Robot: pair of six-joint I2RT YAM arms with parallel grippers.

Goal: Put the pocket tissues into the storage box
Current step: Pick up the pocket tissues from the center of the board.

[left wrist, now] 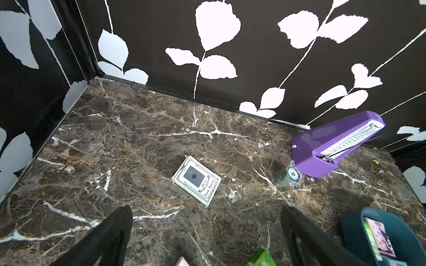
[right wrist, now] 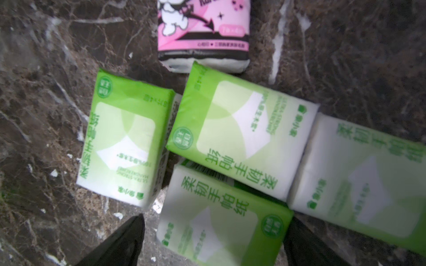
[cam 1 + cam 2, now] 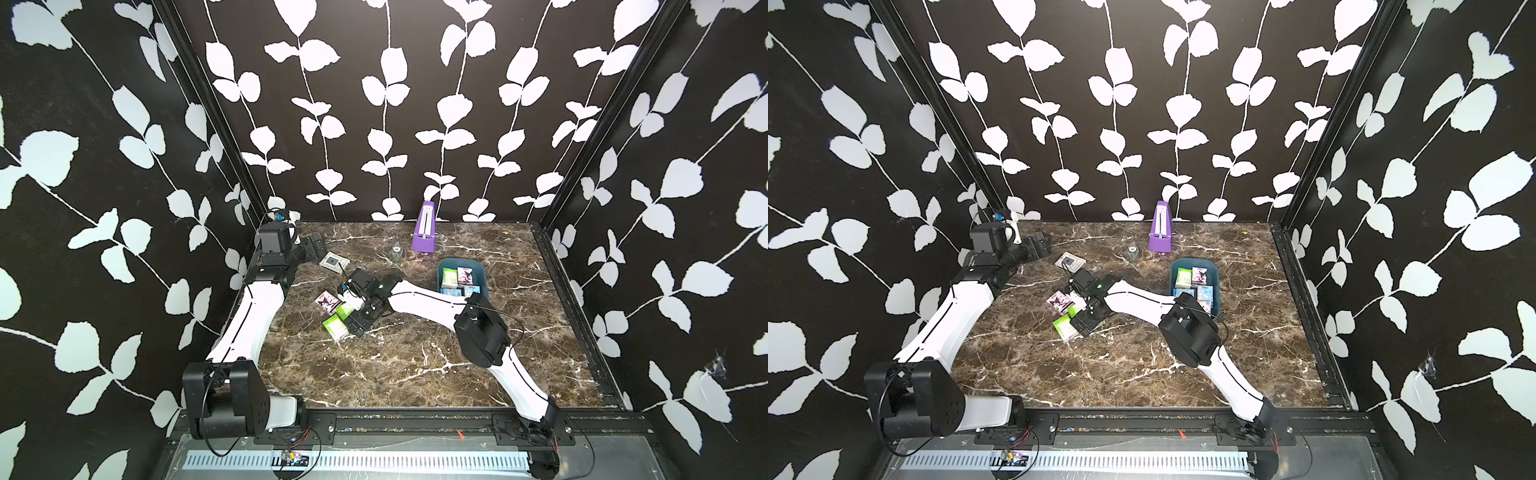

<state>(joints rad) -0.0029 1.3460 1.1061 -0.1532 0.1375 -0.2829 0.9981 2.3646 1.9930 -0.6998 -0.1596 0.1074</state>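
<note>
**A:** What do both top views show?

**B:** The right gripper (image 3: 353, 322) is low over the loose pocket tissues (image 3: 336, 326), small plastic-wrapped packets in lime green and white or in pink. They lie left of centre on the table. The dark teal plastic storage box (image 3: 482, 275), rectangular with rounded corners, stands well apart at the far right with several packets inside. The left gripper (image 3: 316, 243) is near the far left corner.

**A:** And the left wrist view?

**B:** Its black fingers (image 1: 119, 230) stand wide apart with nothing between them. Past them lie a white card box (image 1: 196, 180) and a purple pyramid-shaped metronome (image 1: 334, 147).

**A:** The right wrist view?

**B:** The jaws are spread wide on either side of one green-and-white packet (image 2: 221, 230) and grip nothing yet. Three more green ones crowd against it, with a pink packet (image 2: 202, 34) just beyond.

**A:** How should it do the pick?

**B:** I'd centre on that packet, go low and close gently, since the wrapper looks soft. Then lift straight up, so the neighbours don't drag along.

**A:** What about the surface and the room?

**B:** The table is glossy brown marble-patterned tabletop (image 3: 1142, 365) with white veins, and it looks slick. Black walls printed with white leaves close in three sides.
</note>
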